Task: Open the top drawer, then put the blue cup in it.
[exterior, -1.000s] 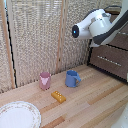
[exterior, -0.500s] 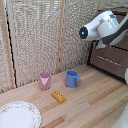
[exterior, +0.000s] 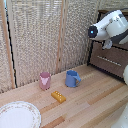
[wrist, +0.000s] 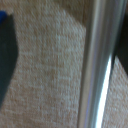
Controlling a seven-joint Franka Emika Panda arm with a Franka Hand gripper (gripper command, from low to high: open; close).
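On the wooden counter [exterior: 95, 102], from the exterior view's left: one patterned plate [exterior: 18, 115], one pink cup [exterior: 45, 80], one yellow block [exterior: 58, 96] and one blue cup [exterior: 72, 78]. At the right, one dresser's top drawer [exterior: 112, 44] appears shut behind the white arm [exterior: 107, 27]; the claw's state cannot be told. No writing is legible.

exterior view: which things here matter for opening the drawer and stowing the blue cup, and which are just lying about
For the job:
dark brown wooden top drawer front with slim silver bar handle
small blue handled cup

Lying about:
pink cup
yellow block
round white patterned plate
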